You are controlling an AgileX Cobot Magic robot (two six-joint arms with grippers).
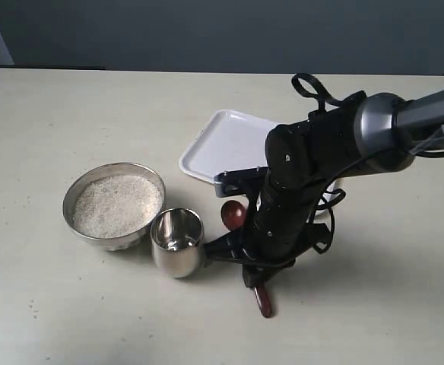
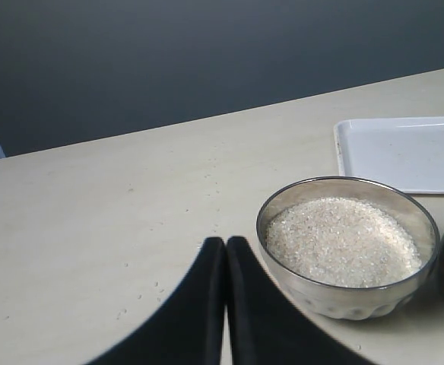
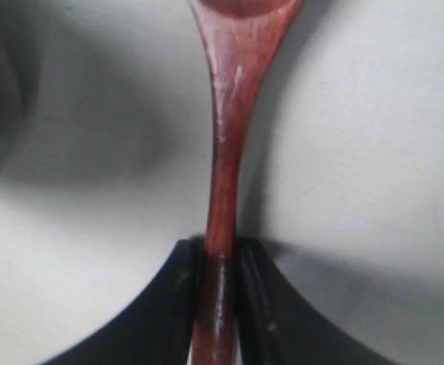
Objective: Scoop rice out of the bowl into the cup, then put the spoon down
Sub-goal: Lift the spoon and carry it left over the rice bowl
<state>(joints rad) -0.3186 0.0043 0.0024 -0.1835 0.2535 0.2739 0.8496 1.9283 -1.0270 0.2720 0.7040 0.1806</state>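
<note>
black fingers [image 3: 180, 304] of the right gripper [image 3: 220, 255] sit closest to the lens, clamped narrowly on the thin handle of the spoon [image 3: 226, 129], one finger on each side of the reddish-brown wood.

the pale table [image 1: 70, 319] carries everything. the right arm [image 1: 321, 144] reaches in from the right of the exterior view and bends down over the middle of the table, so that it hides most of the spoon's handle. only the oval bowl of the spoon and the handle's far tip show there. the oval bowl lies just right of the cup, dark red, with the handle running away from it toward the near edge. whether the spoon touches the table cannot be told.

behind the arm lies a white tray [image 1: 222, 141], partly covered by it. left of that stands the steel bowl [image 1: 68, 199], holding a wide heap of rice [image 1: 117, 204]. the cup [image 1: 176, 255] stands right against the bowl on its right side, upright. its inside is all reflections, so whether rice lies in it cannot be told.

the left gripper [image 2: 224, 247] is held well above the table near the bowl, its two dark fingers pressed together with nothing between them.

a few loose grains [image 2: 140, 298] dot the table beside it.
</note>
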